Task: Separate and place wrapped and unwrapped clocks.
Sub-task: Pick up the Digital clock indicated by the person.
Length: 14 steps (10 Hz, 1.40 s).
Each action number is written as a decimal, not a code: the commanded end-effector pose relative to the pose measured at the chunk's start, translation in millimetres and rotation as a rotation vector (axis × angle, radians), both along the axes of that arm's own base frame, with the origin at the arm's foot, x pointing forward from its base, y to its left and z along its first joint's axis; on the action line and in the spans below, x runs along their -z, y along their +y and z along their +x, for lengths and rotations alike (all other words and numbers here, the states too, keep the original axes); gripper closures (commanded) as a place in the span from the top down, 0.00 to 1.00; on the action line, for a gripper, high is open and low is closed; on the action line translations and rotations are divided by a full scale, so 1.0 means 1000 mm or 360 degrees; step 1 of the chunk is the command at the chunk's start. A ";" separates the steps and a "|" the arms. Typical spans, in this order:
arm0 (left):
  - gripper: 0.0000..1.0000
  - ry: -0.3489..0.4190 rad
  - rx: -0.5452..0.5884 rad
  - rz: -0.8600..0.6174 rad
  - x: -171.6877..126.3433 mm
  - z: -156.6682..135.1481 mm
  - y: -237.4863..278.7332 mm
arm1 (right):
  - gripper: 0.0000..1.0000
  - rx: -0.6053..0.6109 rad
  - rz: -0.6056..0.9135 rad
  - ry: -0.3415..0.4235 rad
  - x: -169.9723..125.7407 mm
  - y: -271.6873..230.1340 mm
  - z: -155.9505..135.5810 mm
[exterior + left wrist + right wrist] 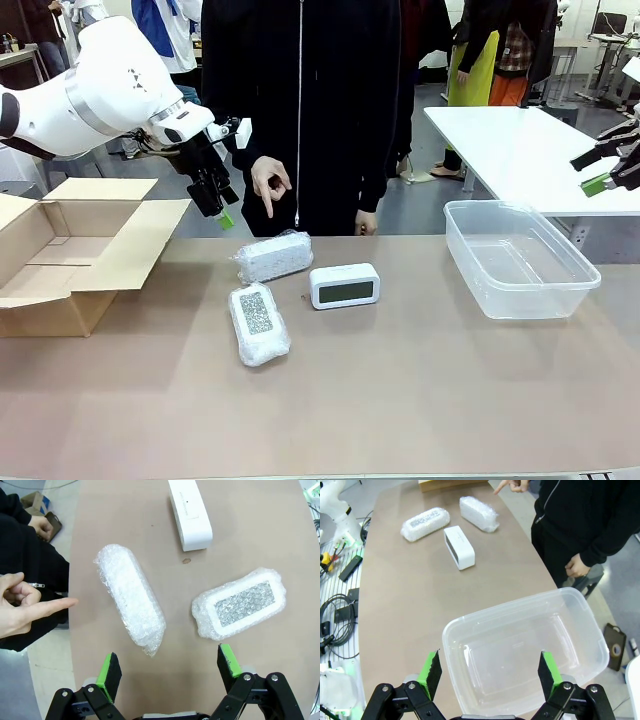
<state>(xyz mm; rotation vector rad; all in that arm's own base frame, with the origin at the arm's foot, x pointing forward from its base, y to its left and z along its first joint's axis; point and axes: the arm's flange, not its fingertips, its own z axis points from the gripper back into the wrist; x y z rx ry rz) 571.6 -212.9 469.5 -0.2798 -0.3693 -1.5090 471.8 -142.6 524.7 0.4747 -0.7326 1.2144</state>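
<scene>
Left gripper (168, 662): jaws spread, empty | wrapped bundle (131, 600) just beyond its fingertips, second bundle (240, 610) beside it, apart | bare white clock (189, 512) farther on | right gripper (489, 662): jaws spread, empty, over clear tub (520, 605), well apart from all three.

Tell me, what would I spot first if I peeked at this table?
Probably the person's hand, pointing down at the farther of two bubble-wrapped bundles in the middle of the table, with a bare white clock beside them. The open left gripper hangs just above that spot. An open cardboard box sits at the left end and an empty clear tub at the right.
</scene>
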 end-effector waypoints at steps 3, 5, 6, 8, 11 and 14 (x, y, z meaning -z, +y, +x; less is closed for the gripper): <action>1.00 0.0000 0.0000 0.0000 0.000 0.000 0.000 | 1.00 -0.0010 0.0012 -0.0002 0.001 0.001 0.001; 1.00 0.0050 -0.0021 0.0099 0.007 0.020 -0.022 | 1.00 -0.0010 0.0012 -0.0002 0.001 0.001 0.001; 1.00 0.0077 0.0008 0.0140 0.010 0.034 -0.037 | 1.00 -0.0010 0.0012 -0.0002 0.001 0.001 0.001; 1.00 0.0122 0.0067 0.0207 0.012 0.054 -0.064 | 1.00 -0.0010 0.0012 -0.0002 0.001 0.001 0.001; 1.00 0.0229 -0.0080 0.0329 0.025 0.073 -0.090 | 1.00 -0.0010 0.0012 -0.0002 0.001 0.001 0.001; 1.00 0.0291 -0.0273 0.0457 0.045 0.081 -0.109 | 1.00 -0.0010 0.0012 -0.0002 0.001 0.001 0.001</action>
